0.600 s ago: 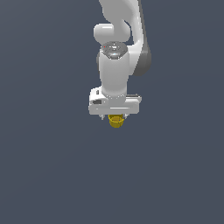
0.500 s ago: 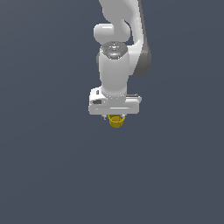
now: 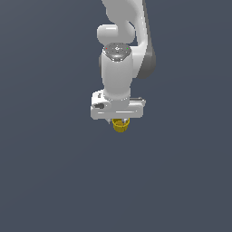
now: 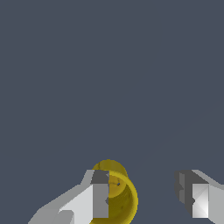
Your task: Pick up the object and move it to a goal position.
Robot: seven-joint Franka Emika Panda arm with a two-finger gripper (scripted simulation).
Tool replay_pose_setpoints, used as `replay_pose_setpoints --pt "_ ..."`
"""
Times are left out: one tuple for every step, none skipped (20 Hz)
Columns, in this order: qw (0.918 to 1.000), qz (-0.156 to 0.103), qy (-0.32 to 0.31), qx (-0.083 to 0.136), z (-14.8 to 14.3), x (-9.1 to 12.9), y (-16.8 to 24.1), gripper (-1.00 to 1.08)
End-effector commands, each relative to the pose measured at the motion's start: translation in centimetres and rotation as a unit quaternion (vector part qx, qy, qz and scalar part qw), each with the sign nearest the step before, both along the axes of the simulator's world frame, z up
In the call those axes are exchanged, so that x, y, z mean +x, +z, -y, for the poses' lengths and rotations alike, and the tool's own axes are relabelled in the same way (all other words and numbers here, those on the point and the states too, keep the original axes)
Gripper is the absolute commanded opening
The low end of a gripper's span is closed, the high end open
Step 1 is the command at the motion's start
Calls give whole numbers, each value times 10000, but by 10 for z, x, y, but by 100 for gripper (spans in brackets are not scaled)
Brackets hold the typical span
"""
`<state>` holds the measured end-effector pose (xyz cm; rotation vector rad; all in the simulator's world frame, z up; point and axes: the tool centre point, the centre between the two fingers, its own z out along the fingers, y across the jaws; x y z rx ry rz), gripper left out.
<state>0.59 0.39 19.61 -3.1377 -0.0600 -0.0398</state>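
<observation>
Change since earlier: the arm and end effector shift slightly left and the fingers draw closer together; only the yellow cup keeps the same place in the exterior view as a moment ago.
Arm: the white arm point(image 3: 118, 68) hangs straight down in the middle of the exterior view, its wrist pointing at the dark grey floor point(image 3: 54, 181).
End effector: the end effector point(image 4: 146, 197) stands wide, with a broad gap between its two fingers; in the wrist view one finger point(image 4: 99, 199) overlaps the cup, while the other finger point(image 4: 197, 197) stands well apart from it.
Object: the yellow cup point(image 3: 120, 125) shows just below the white hand body in the exterior view, slightly toward the exterior view's right of the hand's middle.
Object, wrist view: the yellow cup point(image 4: 120, 197) shows its open mouth and hollow inside, and sits at one finger rather than midway between the two.
Contact: one finger appears against the cup's side; whether it truly touches cannot be told. The other finger is clear of it.
Grip: nothing is clamped between the fingers.
</observation>
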Motion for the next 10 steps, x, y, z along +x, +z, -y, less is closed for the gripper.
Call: replay_pose_setpoints --pt "10000 -45 49 -8 0 -1 -2 28" --pt "9999 -78 85 -14 0 -1 -4 28" --pt "9998 -117 128 -20 0 -2 -5 28" --pt "9997 -163 178 -27 0 -2 -7 28" --pt "9995 -215 235 -34 0 -3 -10 28" --pt "9992 -274 299 -42 0 -4 -12 28" --pt "9987 -340 370 -50 0 -5 -15 28" --pt "9981 -413 449 -59 0 -7 -18 28" --pt "9973 -493 535 -67 0 -8 -21 28" --pt "9963 -580 629 -74 0 -9 -25 28"
